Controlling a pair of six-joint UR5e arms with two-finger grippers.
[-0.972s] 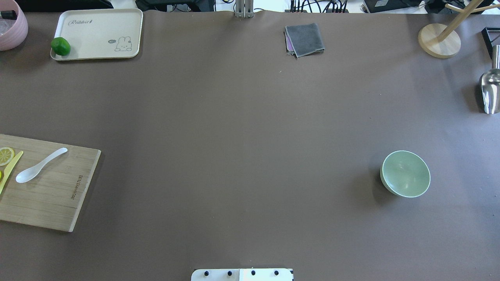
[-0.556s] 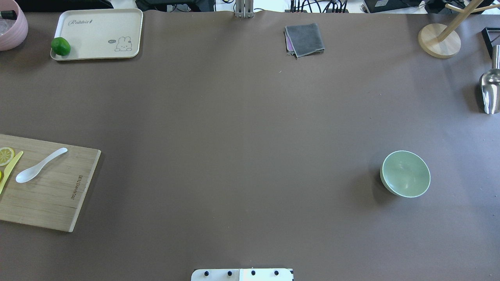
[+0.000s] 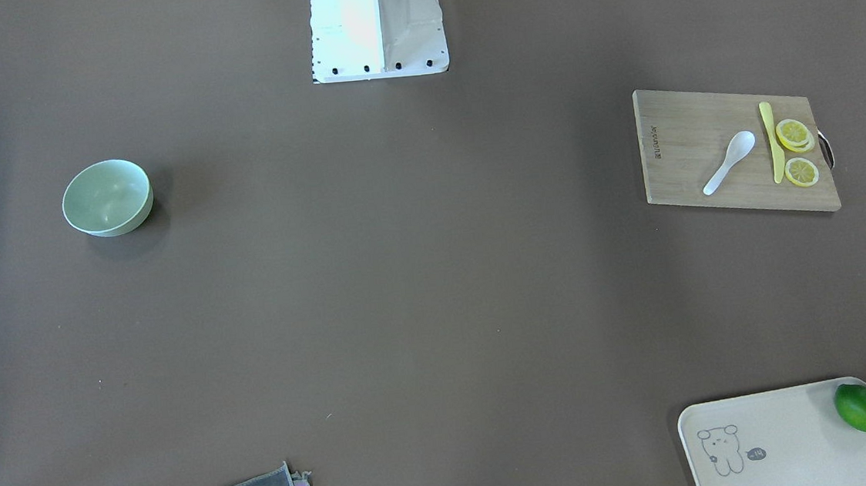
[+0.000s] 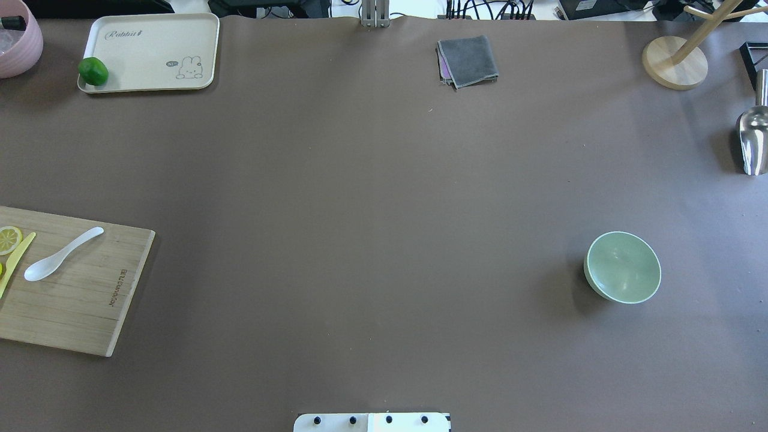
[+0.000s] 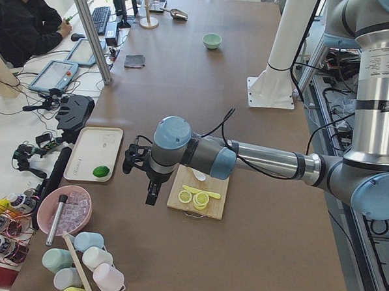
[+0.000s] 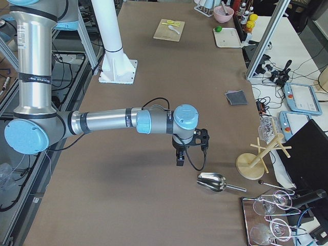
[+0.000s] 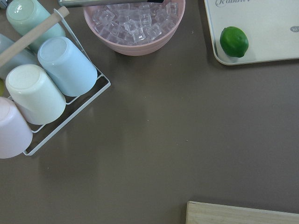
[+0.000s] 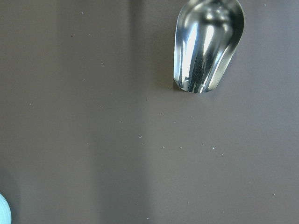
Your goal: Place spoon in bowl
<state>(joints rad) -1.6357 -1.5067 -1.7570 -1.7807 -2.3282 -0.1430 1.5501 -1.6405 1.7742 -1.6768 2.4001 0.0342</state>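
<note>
The white spoon (image 4: 57, 254) lies on a wooden cutting board (image 4: 78, 300) at the table's left side, scoop toward the left edge; it also shows in the front view (image 3: 728, 162). The mint-green bowl (image 4: 623, 267) stands upright and empty on the right side (image 3: 106, 197). Neither gripper shows in the overhead or front view. In the exterior left view my left gripper (image 5: 151, 194) hangs beside the board's outer end. In the exterior right view my right gripper (image 6: 180, 160) hangs near a metal scoop. Both are open.
A yellow knife (image 3: 770, 141) and lemon slices (image 3: 795, 136) lie beside the spoon. A tray (image 4: 150, 36) with a lime (image 4: 93, 71), a pink ice bowl (image 7: 135, 23), a cup rack (image 7: 42, 88), a grey cloth (image 4: 468, 60), a metal scoop (image 8: 208, 44) and a wooden stand (image 4: 675, 60) line the edges.
</note>
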